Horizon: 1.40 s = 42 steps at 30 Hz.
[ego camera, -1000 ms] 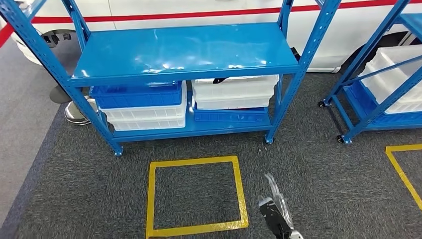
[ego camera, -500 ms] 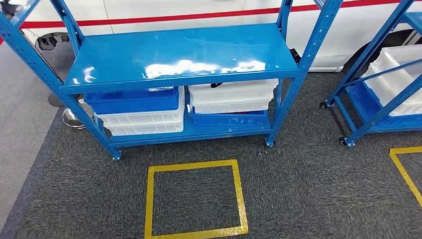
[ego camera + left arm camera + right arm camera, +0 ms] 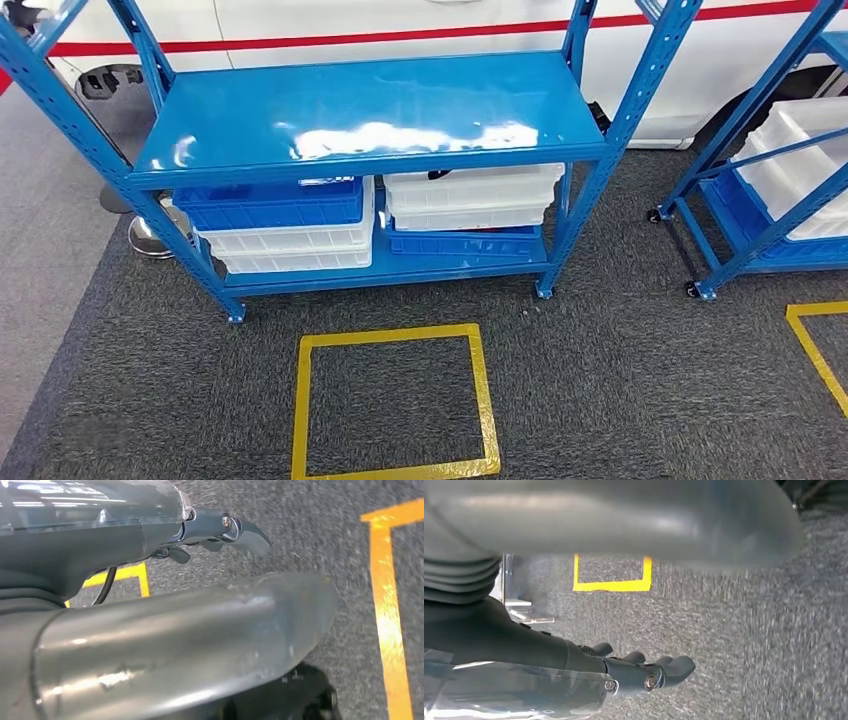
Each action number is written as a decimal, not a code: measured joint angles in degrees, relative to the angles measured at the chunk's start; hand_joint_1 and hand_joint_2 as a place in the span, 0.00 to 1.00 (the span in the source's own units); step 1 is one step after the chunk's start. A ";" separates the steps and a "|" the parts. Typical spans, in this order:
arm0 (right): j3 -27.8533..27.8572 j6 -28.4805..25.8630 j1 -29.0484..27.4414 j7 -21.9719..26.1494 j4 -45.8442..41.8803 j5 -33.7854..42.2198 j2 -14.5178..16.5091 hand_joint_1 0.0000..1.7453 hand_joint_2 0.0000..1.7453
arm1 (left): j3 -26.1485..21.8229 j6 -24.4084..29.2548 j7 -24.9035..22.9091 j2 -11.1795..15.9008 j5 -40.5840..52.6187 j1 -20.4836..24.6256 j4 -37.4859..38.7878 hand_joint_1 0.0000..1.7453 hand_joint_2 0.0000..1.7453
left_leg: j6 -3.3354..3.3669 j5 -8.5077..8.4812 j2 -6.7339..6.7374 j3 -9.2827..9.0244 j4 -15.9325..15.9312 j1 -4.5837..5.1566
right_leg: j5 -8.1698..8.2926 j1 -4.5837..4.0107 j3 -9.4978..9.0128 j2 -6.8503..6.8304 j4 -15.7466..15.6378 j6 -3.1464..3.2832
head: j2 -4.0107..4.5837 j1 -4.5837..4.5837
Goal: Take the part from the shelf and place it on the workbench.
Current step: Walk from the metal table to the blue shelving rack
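The robot is facing the blue shelf (image 3: 370,110), not reaching yet. Both hands hang low with nothing in them: left hand (image 3: 220,530) and right hand (image 3: 644,672), fingers loosely apart. A dark part (image 3: 438,174) may sit in the white bin (image 3: 470,195). Next it must step closer and reach in.

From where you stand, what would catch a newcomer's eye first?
The bright blue shelf rack straight ahead, its glossy upper shelf bare, with blue and white bins stacked on the lower shelf. On the grey carpet before it, a yellow tape square. Behind it stands a white vehicle with a red stripe.
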<state>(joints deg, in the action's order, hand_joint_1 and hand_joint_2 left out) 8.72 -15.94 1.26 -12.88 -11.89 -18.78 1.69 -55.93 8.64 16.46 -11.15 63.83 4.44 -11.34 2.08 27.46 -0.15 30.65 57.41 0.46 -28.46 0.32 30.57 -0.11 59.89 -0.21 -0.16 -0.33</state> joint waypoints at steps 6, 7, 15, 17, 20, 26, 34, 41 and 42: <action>0.00 0.05 0.11 -1.10 0.54 -0.02 -0.05 0.00 0.00 | -0.92 0.70 -0.34 -0.22 -0.08 -0.05 0.00 0.00 0.00 | 0.50 0.51 0.07 -1.75 -0.54 -0.43 | -6.05 0.67 8.47 0.12 14.11 -1.57 | 0.01 -0.51; 0.00 0.07 0.07 -1.26 0.62 -0.02 -0.06 0.00 0.00 | -1.06 0.78 -0.39 -0.26 -0.08 -0.10 0.00 0.00 0.00 | 0.35 0.86 0.00 -2.19 -0.52 -0.53 | -4.79 0.83 8.82 0.10 13.55 -1.80 | 0.01 -0.53; 0.00 0.81 -0.01 -1.68 1.24 -0.02 -0.11 0.00 0.00 | -1.53 0.93 -0.32 -0.66 -0.30 0.16 0.00 0.00 0.00 | -2.41 3.77 0.00 -4.97 0.53 -0.68 | 2.15 0.61 3.83 -0.08 -0.44 0.56 | -0.01 -0.61; 0.00 0.85 -0.04 -1.77 1.27 -0.02 -0.08 0.00 0.00 | -1.56 0.93 -0.27 -0.71 -0.38 0.20 0.00 0.00 0.00 | -2.91 4.96 0.00 -4.17 3.42 -0.81 | 1.66 0.74 2.82 -0.12 -0.61 1.32 | 0.00 -0.28; 0.00 0.85 -0.02 -1.79 1.28 -0.03 -0.07 0.00 0.00 | -1.63 0.91 -0.25 -0.74 -0.43 0.19 0.00 0.00 0.00 | -3.51 9.34 0.00 2.15 13.82 -1.01 | 1.01 0.65 2.06 -0.14 -0.67 1.96 | 0.00 0.10; -0.02 1.08 -0.08 -1.62 1.32 -0.41 0.01 0.00 0.00 | -1.74 0.25 -0.33 -0.73 -0.43 -0.08 0.00 0.00 0.00 | -2.48 0.87 0.07 3.24 5.40 -0.75 | -0.90 0.44 -0.51 0.19 -0.67 1.44 | 0.00 0.09; -0.08 1.31 0.27 -1.30 1.38 -0.99 0.12 0.00 0.00 | -1.80 0.05 -0.36 -0.87 -0.26 0.07 0.00 0.00 0.00 | 0.04 -1.48 0.10 1.71 0.97 -0.74 | -6.24 0.45 2.38 0.13 6.56 -0.86 | 0.01 -0.08; -0.11 1.67 0.21 -0.99 1.40 -1.21 0.14 0.00 0.00 | -1.80 0.08 -0.44 -0.95 -0.26 0.07 0.00 0.00 0.00 | -0.18 -0.74 -0.20 0.89 1.04 -0.46 | -0.52 0.33 2.77 0.12 2.75 -0.41 | 0.01 -0.14; -0.11 1.74 0.22 -0.97 1.41 -1.24 0.12 0.00 0.00 | -1.80 0.09 -0.44 -0.98 -0.27 0.09 0.00 0.00 0.00 | -0.45 -0.60 -0.22 0.81 1.10 -0.36 | 0.42 0.20 1.74 0.14 0.23 -0.14 | 0.00 -0.11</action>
<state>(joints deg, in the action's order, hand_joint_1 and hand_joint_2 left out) 8.61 -14.20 1.48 -13.85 -10.48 -20.02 1.81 -57.72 8.73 16.02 -12.13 63.57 4.53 -11.34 1.63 26.86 -0.37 31.46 58.51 0.10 -28.04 0.51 32.32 0.03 60.13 -0.35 -0.16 -0.44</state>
